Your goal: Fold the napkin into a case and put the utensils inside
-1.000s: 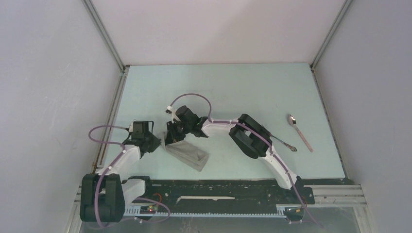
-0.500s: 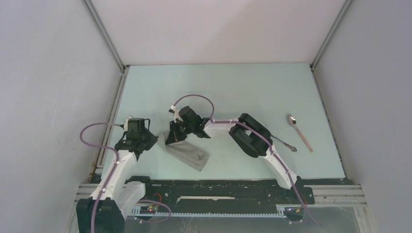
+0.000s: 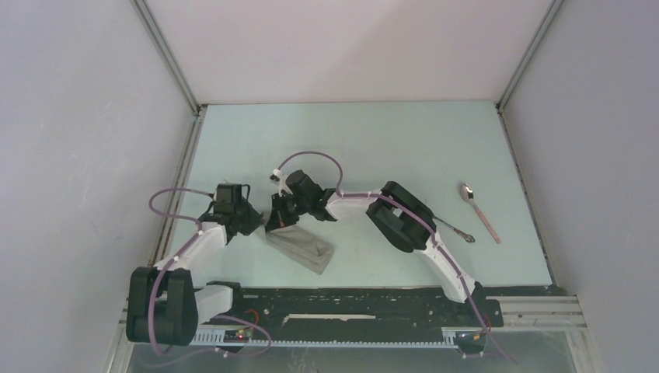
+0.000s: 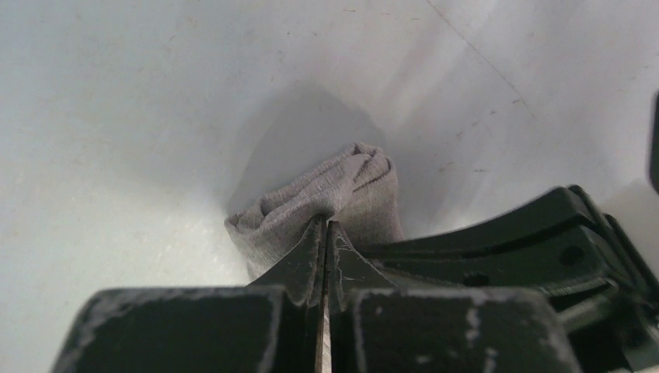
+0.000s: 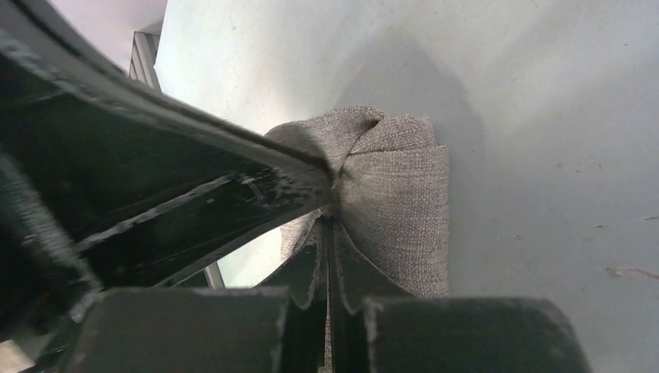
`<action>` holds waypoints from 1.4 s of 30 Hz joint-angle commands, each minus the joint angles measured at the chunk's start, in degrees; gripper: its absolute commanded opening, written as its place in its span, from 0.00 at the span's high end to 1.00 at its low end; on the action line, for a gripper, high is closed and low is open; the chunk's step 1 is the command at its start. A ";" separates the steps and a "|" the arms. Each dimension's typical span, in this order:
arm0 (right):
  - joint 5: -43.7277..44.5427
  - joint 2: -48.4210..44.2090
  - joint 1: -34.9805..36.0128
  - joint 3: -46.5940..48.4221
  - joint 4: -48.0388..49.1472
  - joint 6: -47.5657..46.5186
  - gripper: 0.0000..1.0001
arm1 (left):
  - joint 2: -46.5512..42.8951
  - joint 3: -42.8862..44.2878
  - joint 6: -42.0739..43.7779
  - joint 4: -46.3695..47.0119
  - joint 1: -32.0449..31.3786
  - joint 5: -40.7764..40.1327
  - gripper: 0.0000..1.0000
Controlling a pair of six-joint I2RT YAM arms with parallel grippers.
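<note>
The napkin (image 3: 301, 246) lies folded into a narrow grey-beige case, slanting toward the near edge. My left gripper (image 3: 260, 222) and right gripper (image 3: 277, 220) meet at its upper-left end. In the left wrist view my left gripper (image 4: 325, 224) is shut on a pinch of the cloth (image 4: 346, 186). In the right wrist view my right gripper (image 5: 329, 221) is shut on the same bunched end (image 5: 400, 206). The spoon (image 3: 480, 211) lies bare at the right. The fork (image 3: 460, 231) lies beside it, partly hidden under my right arm.
The right arm's fingers (image 4: 513, 237) cross the left wrist view and the left arm's fingers (image 5: 186, 186) cross the right wrist view, almost touching. Metal rails (image 3: 180, 179) edge the table at left and right. The black base rail (image 3: 350, 299) runs along the near edge.
My left gripper drew back to the left, then came right again to the napkin's upper-left end. The right gripper shifted slightly; the cutlery stayed put.
</note>
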 commanded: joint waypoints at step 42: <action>35.11 -24.09 14.05 -14.50 -27.89 -44.07 0.42 | 6.55 -1.97 4.55 5.58 0.14 -1.90 1.00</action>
